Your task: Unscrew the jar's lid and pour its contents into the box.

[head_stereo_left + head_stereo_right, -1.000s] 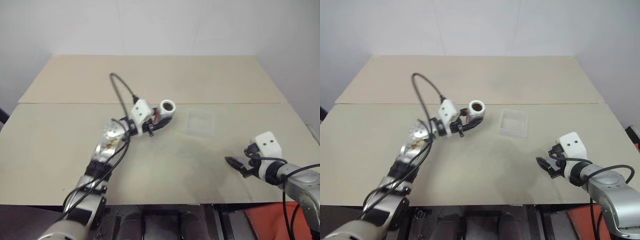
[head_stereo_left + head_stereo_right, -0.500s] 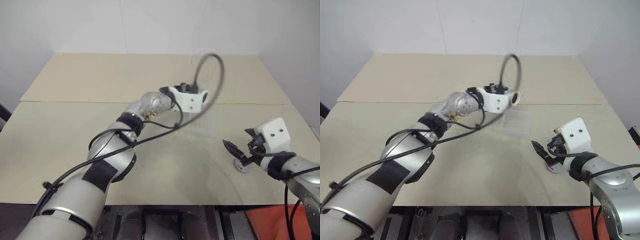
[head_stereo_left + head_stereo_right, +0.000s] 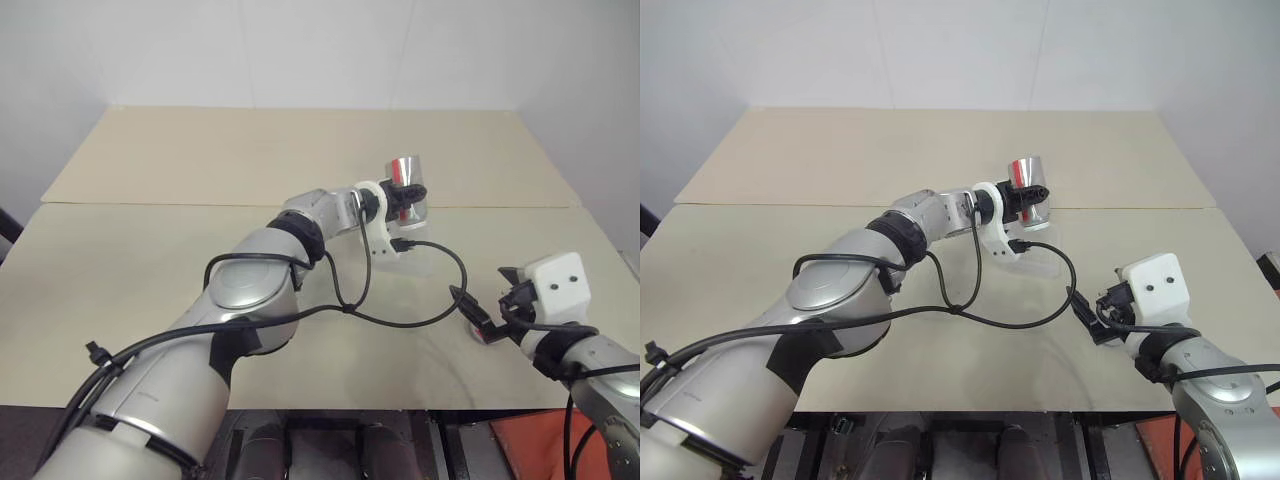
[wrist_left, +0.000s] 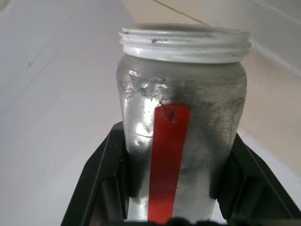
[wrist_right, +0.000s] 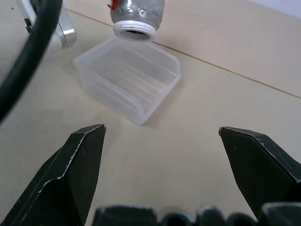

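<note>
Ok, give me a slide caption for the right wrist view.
Open right gripper faces the clear box while the upended, lidless jar hangs mouth-down above it.

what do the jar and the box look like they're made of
The jar: silvery, scuffed metallic coat with bright glints, possibly over glass or plastic, since its threaded neck is plain white; a matte red stripe runs down its side.
The box: thin clear plastic, glossy; the table shows through its walls and ribbed floor.
</note>
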